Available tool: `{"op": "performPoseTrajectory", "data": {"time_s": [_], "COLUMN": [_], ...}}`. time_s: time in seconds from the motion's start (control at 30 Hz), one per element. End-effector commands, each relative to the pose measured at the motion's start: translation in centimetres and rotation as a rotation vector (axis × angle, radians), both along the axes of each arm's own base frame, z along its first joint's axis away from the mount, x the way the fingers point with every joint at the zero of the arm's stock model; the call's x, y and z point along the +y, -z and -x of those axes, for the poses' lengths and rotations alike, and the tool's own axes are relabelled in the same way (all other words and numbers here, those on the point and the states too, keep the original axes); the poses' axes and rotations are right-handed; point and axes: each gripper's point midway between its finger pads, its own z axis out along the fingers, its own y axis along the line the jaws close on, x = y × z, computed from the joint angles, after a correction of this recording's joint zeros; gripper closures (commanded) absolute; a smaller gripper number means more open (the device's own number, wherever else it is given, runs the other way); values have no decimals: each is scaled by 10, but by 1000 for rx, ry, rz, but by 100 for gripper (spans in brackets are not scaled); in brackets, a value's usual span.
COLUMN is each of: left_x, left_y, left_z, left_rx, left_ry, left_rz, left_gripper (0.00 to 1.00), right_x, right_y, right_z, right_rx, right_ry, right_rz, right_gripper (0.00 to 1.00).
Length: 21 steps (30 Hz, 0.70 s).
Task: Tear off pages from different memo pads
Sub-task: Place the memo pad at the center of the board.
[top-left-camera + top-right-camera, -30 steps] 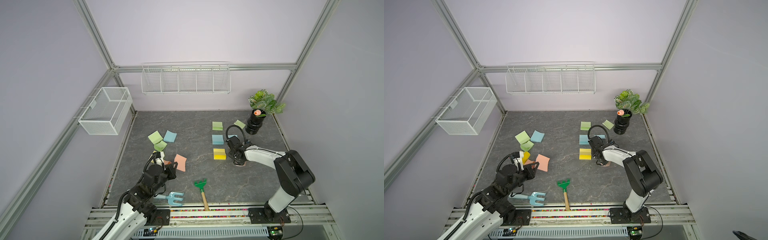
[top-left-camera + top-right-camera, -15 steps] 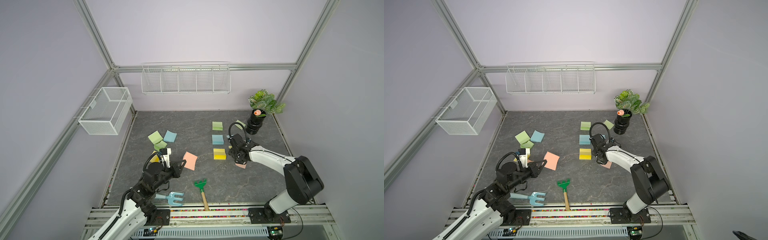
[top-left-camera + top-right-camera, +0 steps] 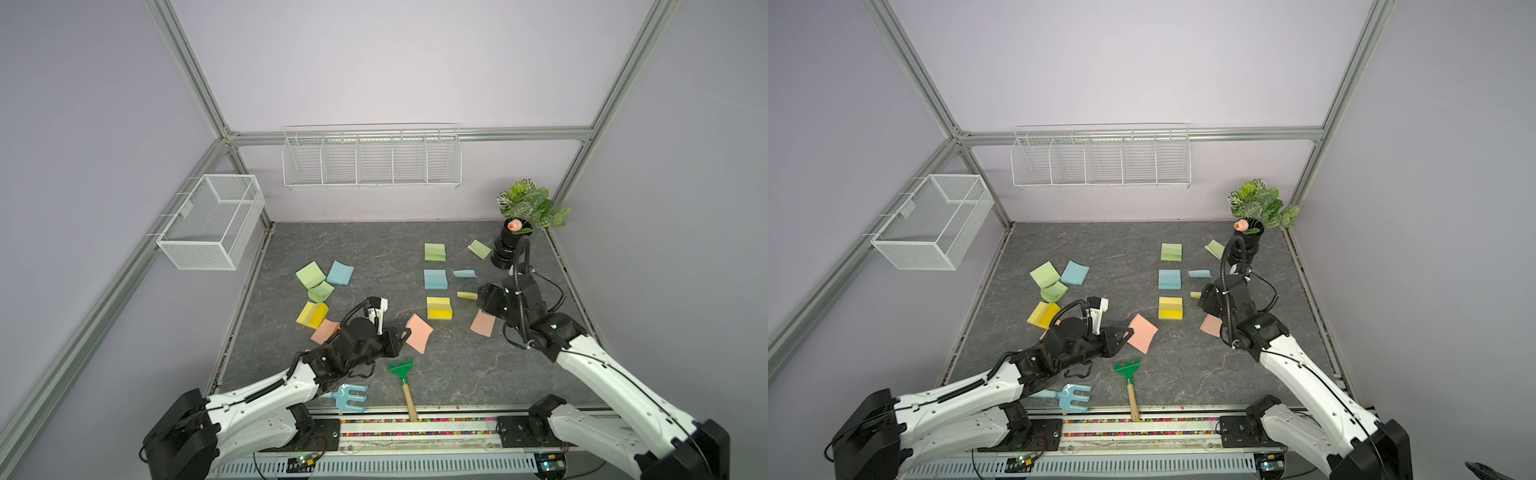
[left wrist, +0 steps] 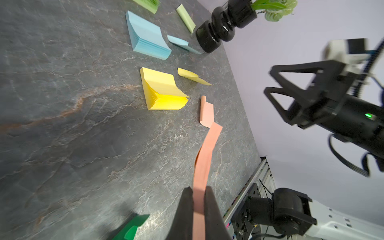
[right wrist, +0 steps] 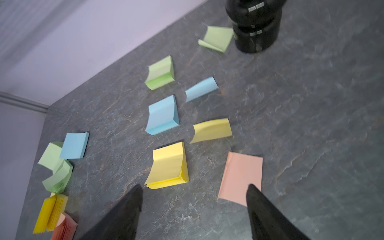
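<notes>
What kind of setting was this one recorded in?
Probably a lab robot cell, not a home: an aluminium frame with plain walls, two arms mounted on a front rail, and wire baskets.

I've swung my left gripper (image 3: 406,333) out toward mid-table; the thin square salmon-orange paper page (image 3: 419,334) pinched in it is now well clear of the thick salmon-orange memo pad (image 3: 323,331). My right gripper (image 5: 194,187) has opened wide and lifted back off a second thin salmon-orange page (image 3: 482,323), which now lies free on the grey stone-look tabletop (image 3: 457,374). Right arm (image 3: 615,386) has folded, elbow back past the front rail (image 3: 415,428).
</notes>
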Motion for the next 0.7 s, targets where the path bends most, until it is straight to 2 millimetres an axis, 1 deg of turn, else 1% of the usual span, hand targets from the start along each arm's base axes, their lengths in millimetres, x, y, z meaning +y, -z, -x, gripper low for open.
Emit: {"op": "performPoseTrajectory", "data": {"time_s": [0.0, 0.07, 0.13, 0.2, 0.3, 0.37, 0.47, 0.53, 0.67], "left_x": [-28, -45, -59, -68, -69, -64, -58, -63, -80], "left_y": [-12, -1, 8, 21, 40, 52, 63, 68, 81], "left_z": [-16, -18, -20, -22, -29, -33, -36, -36, -34], "left_rx": [3, 29, 57, 90, 146, 173, 202, 220, 289], "left_ry": [-41, -35, -34, -51, -125, -189, -259, -260, -238], "left_rz": [100, 106, 119, 126, 145, 148, 137, 127, 112], "left_gripper": [100, 100, 100, 100, 100, 100, 100, 100, 100], "right_x": [4, 3, 1, 0, -2, -5, -8, -9, -13], "right_y": [-4, -4, 0, 7, 16, 20, 21, 19, 18], "right_z": [9, 15, 19, 23, 26, 27, 28, 29, 29], "right_rx": [-107, -152, -172, -177, -175, -172, -177, -188, -185], "right_ry": [-171, -187, -189, -186, -170, -150, -125, -122, -117], "right_rz": [128, 123, 112, 102, 79, 65, 50, 49, 84], "right_gripper": [13, 10, 9, 10, 10, 10, 10, 9, 10]}}
